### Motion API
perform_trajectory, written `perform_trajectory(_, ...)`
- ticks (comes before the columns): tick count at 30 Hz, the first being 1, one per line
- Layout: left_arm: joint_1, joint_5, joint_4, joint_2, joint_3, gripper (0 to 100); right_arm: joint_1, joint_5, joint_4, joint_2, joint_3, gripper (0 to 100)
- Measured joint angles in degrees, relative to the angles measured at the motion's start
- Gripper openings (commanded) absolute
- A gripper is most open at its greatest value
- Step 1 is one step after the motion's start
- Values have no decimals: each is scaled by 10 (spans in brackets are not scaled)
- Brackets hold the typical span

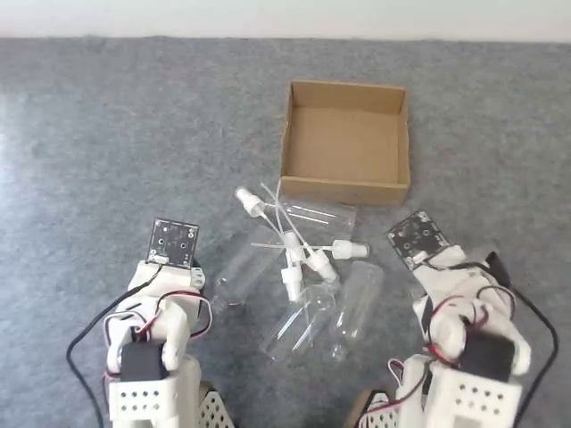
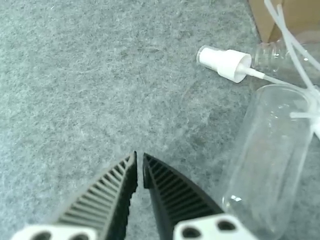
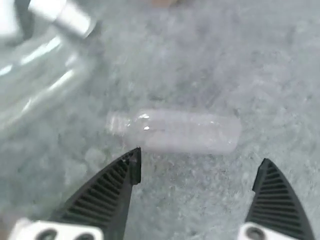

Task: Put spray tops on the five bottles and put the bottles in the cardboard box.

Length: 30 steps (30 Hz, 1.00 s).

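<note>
Several clear bottles without tops lie in a loose pile mid-table, among them one (image 1: 243, 263) nearest my left arm (image 1: 165, 308) and one (image 1: 357, 299) nearest my right arm (image 1: 464, 321). White spray tops (image 1: 250, 201) with thin tubes lie scattered across them. The open cardboard box (image 1: 343, 192) stands behind the pile with nothing in it. My left gripper (image 2: 139, 166) hovers shut over bare carpet, beside a bottle (image 2: 270, 155) and a spray top (image 2: 223, 62). My right gripper (image 3: 200, 167) is open just short of a lying bottle (image 3: 175, 131).
Grey carpet (image 1: 107, 134) covers the whole table, with free room to the left, right and behind the box. More bottles (image 3: 35, 85) and a spray top (image 3: 60, 15) lie to one side of the right gripper. A box corner (image 2: 295, 15) is near the left gripper's spray top.
</note>
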Motion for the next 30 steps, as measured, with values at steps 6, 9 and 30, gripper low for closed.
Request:
perform_trajectory(6, 0, 0, 0, 0, 0, 19, 0, 109, 0, 66, 0, 325)
perform_trajectory(9, 0, 0, 0, 0, 0, 19, 0, 158, 0, 90, 0, 325)
perform_trajectory(30, 1, 0, 0, 0, 0, 19, 2, 234, 0, 225, -1, 325)
